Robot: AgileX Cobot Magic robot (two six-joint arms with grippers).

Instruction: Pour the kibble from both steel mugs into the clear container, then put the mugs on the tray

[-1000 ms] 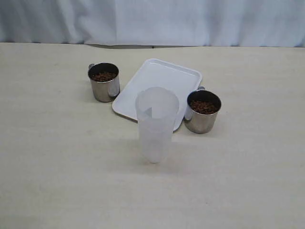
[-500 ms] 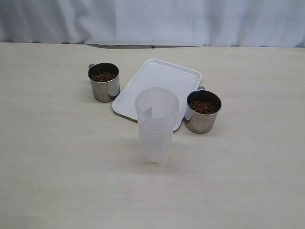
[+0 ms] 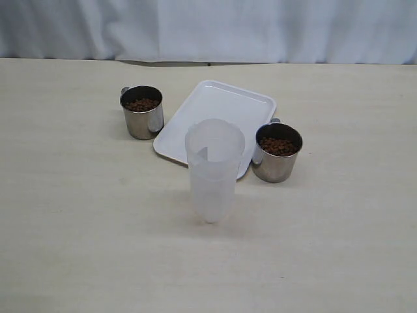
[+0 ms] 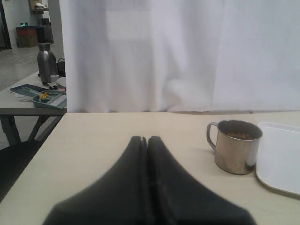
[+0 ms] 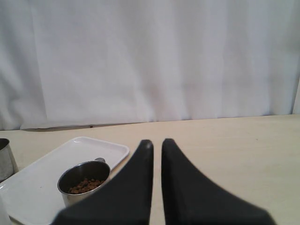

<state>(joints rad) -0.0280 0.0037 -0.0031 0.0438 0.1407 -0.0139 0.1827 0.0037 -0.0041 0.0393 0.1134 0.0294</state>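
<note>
Left wrist view gives me the left gripper (image 4: 146,139) with its dark fingers pressed together on nothing. The right wrist view shows the right gripper (image 5: 157,143) likewise closed and empty, only a sliver showing between its tips. Both are held well above the pale wooden table (image 3: 78,228), short of all the objects.

Nearest in the exterior view is the tall frosted translucent plastic container (image 3: 214,169). It stands upright, long axis vertical, mouth up, and I can make out no pellets inside. Just behind it, to the right, sits a short shiny steel mug (image 3: 277,153), upright and holding small dark-brown kibble (image 3: 278,146). Its handle points back towards the flat white rectangular plastic tray (image 3: 215,107), whose rim it is close beside. The tray lies flat with nothing on it, its long axis running away from me and leaning a little right. Farthest, left of the tray, is the matching steel mug (image 3: 142,112), also upright and filled, with its handle turned to the far left.

I judge the task not begun: both pours and both placements remain.
</note>
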